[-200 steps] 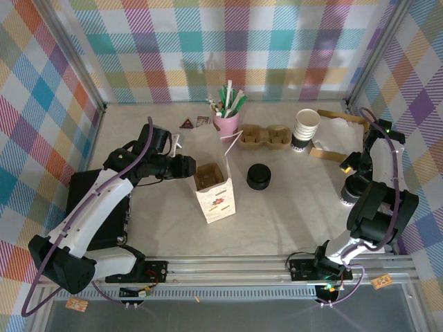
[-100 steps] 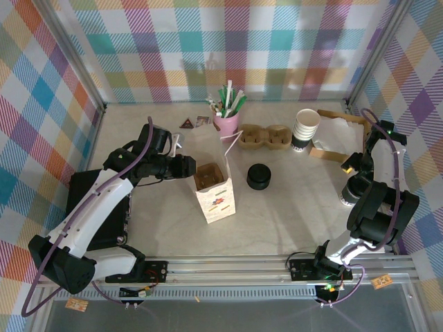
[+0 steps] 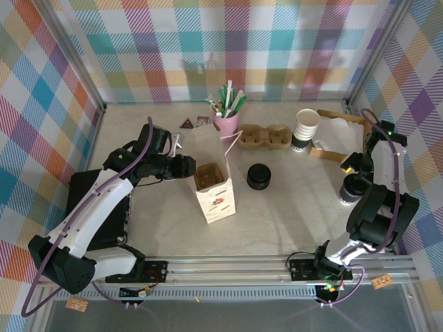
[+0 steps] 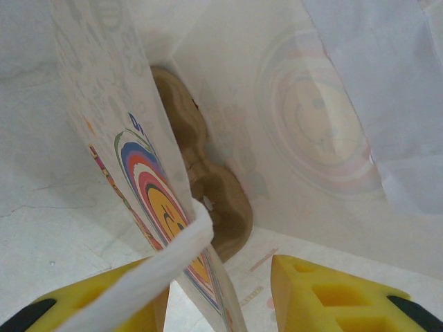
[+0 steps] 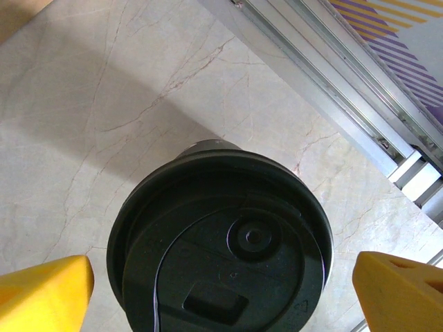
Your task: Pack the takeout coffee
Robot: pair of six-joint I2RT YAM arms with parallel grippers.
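Right gripper [image 5: 221, 290] gapes wide astride the lidded takeout coffee [image 5: 220, 242], which stands near the table's [image 3: 291, 207] right edge. Left gripper [image 4: 218, 304], half-spread, straddles the paper bag's [image 4: 131, 159] wall. A brown cup carrier [image 4: 214, 200] sits inside the bag. The bag carries a rainbow smiley print, its lettering unreadable.

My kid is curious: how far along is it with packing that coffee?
Done: a brown cup carrier sits inside the paper bag, and the left pincer straddles the bag's wall. In hand: the right pincer stands open around the lidded coffee, not touching. Still to do: grip it, carry it over, set it in the bag.
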